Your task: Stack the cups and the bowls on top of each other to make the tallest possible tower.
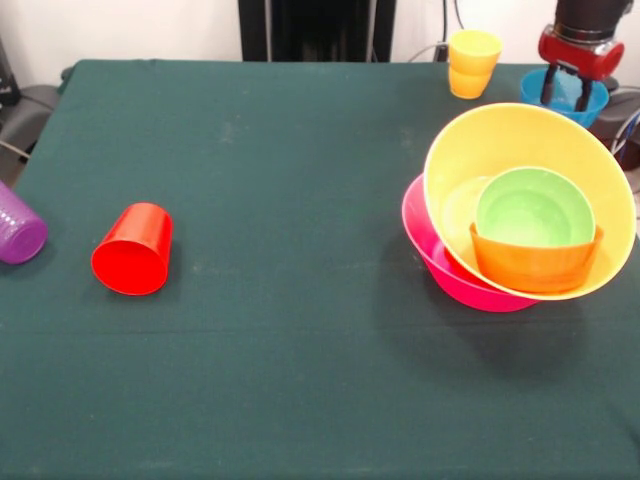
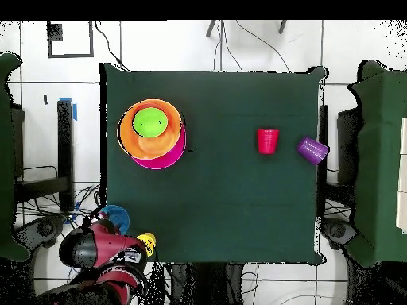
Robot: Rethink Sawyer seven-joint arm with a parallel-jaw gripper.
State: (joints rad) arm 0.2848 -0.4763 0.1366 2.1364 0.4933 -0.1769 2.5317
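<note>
The tower stands at the right: the large pink bowl (image 1: 445, 268) carries the tilted large yellow-orange bowl (image 1: 520, 135). Inside it lie the small orange bowl (image 1: 535, 265) and the small green bowl (image 1: 530, 205). From overhead the tower (image 2: 151, 131) is at the left. The small blue bowl (image 1: 565, 98) (image 2: 116, 215) sits at the far right corner. My gripper (image 1: 566, 92) is open, with its fingers down at this bowl. The yellow cup (image 1: 473, 55) (image 2: 145, 238) stands upright beside it, seemingly on an orange cup (image 1: 467, 86). The red cup (image 1: 132, 250) (image 2: 268, 140) and the purple cup (image 1: 18, 228) (image 2: 312, 149) lie on their sides.
The dark green table cloth (image 1: 300, 180) covers the table. The purple cup lies at the table's left edge in the front view. The robot's pedestal (image 1: 315, 30) stands behind the far edge. Cables lie on the floor round the base (image 2: 71, 214).
</note>
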